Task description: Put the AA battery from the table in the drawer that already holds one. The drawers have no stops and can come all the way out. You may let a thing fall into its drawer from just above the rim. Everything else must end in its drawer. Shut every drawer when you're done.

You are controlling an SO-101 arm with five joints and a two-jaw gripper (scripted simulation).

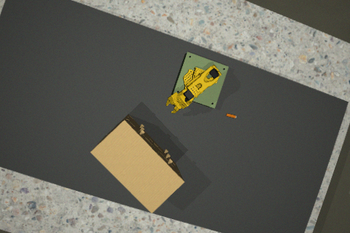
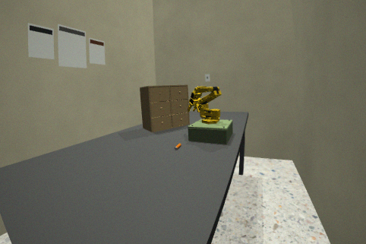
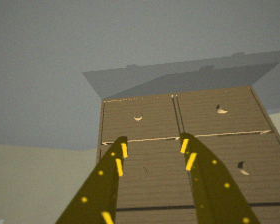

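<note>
Small yellow five-joint arm (image 1: pixel 197 84) sits folded on a green square base plate (image 1: pixel 217 98) on the dark grey table top (image 1: pixel 72 79). Its yellow claw gripper (image 1: pixel 176 109) hangs off the plate's edge toward the brown wooden drawer cabinet (image 1: pixel 136 164), apart from it, with bare table between them in the top view.

Claw is partly open, a narrow gap between the two fingers, nothing held. In the wrist view both yellow fingers frame the cabinet front with only drawer wood showing between them.

The small orange cylindrical AA battery (image 1: pixel 231 116) lies flat on the table top just beside the plate's corner, on the side away from the cabinet, well apart from the claw. The exterior view shows the same battery (image 2: pixel 178 146) in front of the base block, alone on the table.

Cabinet front carries two columns of drawers, three rows visible from the exterior view (image 2: pixel 169 108), each with a small light knob. All fronts look flush, so drawers appear shut, though the wrist view is skewed and a thin pale seam shows between rows; can't tell if any is cracked open. Drawer contents not visible.

Cabinet top is plain light wood.
</note>
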